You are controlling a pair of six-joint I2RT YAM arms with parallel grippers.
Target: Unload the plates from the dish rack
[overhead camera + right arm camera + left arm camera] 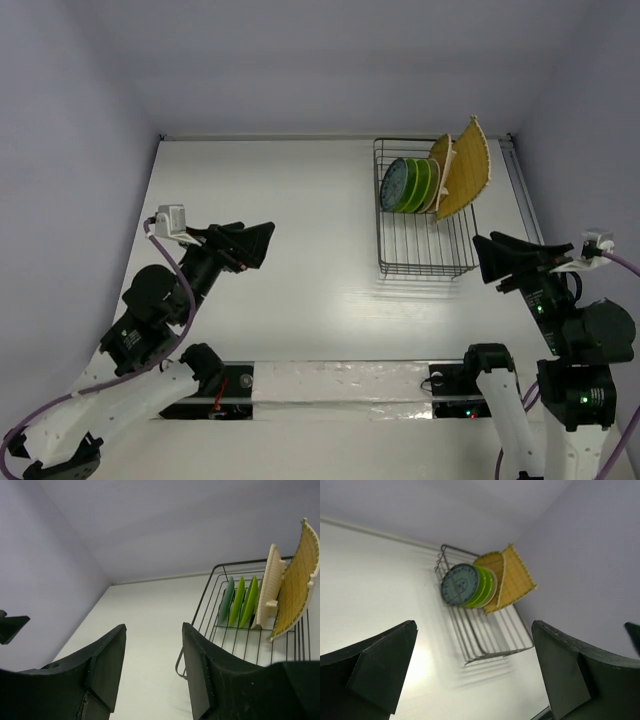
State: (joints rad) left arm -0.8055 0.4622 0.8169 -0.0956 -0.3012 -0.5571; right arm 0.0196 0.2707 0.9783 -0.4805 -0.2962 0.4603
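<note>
Plates (432,180) stand on edge, bunched at far end of dish rack (427,271)

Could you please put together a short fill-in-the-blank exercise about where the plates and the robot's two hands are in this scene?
1. The plates stand upright at the ____ end of the dish rack, away from the arms.
2. The leftmost plate in the row is ____ with a pattern.
3. The left hand and the right hand both hold ____.
4. The rack sits on the robot's ____ side of the table.

Missing words: far; teal; nothing; right.
</note>
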